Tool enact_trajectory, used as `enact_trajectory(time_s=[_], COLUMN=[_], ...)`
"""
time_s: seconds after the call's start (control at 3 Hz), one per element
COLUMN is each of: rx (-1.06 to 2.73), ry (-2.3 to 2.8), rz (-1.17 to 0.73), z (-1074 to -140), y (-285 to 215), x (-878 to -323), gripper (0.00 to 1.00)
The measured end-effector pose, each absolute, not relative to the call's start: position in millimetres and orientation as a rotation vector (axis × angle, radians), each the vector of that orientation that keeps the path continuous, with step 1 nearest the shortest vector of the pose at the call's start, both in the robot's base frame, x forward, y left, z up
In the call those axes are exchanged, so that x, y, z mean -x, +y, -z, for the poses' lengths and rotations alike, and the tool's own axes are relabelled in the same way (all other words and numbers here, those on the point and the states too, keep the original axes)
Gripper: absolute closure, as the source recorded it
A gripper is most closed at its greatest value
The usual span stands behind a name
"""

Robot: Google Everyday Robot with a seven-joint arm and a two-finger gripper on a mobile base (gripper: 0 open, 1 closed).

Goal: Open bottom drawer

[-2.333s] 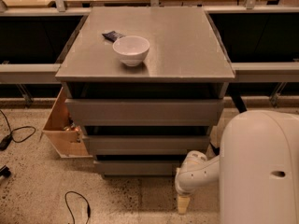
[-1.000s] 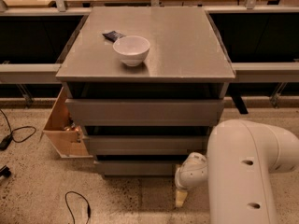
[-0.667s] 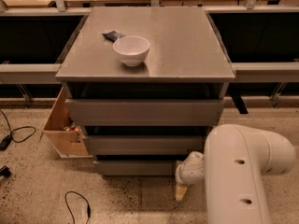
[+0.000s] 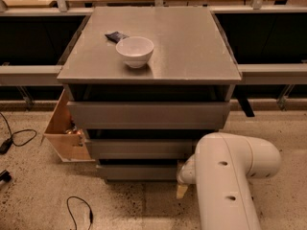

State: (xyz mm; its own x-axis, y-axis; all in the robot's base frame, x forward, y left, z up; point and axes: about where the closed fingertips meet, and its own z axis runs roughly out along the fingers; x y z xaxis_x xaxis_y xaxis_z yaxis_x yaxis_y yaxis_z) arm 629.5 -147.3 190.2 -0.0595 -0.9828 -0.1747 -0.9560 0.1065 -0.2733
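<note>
1. At my 9 o'clock a dark cable (image 4: 14, 139) runs across the speckled floor (image 4: 43, 190). A second thin cable loop (image 4: 79, 209) lies toward 7 o'clock.
2. A light wooden box (image 4: 64, 133) stands against the left side of the grey cabinet (image 4: 158, 56), at roughly 8 o'clock from the picture's centre.
3. On the cabinet top, at 11 o'clock, a small dark packet (image 4: 116, 36) lies flat. A white bowl (image 4: 135, 51) sits upright just beside it, at the packet's 4 o'clock.
4. Below the top I see three grey fronts stacked: the top drawer front (image 4: 148, 115), the middle drawer front (image 4: 139, 148), and the bottom drawer (image 4: 136, 171), which is lowest, shortest and nearest the floor, at about 6 o'clock.
5. I cannot tell whether the bottom drawer is pulled out at all.
6. The gripper (image 4: 182, 189) is low at the right end of the bottom drawer's front, at its 3 o'clock, with a tan tip pointing down at the floor. It is spread, but I cannot tell whether it touches the front.
7. The white arm (image 4: 230, 186) fills the 5 o'clock part of my view and hides most of the gripper.
</note>
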Motion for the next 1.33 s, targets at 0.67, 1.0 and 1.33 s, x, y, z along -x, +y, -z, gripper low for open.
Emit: enact_trajectory(time_s=[0.67, 1.0, 1.33], rx=[1.95, 1.984, 1.985], ry=[2.114, 2.153, 2.154], rz=[0.096, 0.127, 0.127], z=[-163.9, -185.4, -185.8], y=[-147.4, -186.2, -186.7], x=[-636.9, -621.1, -620.8], gripper=[0.27, 0.5, 0.74])
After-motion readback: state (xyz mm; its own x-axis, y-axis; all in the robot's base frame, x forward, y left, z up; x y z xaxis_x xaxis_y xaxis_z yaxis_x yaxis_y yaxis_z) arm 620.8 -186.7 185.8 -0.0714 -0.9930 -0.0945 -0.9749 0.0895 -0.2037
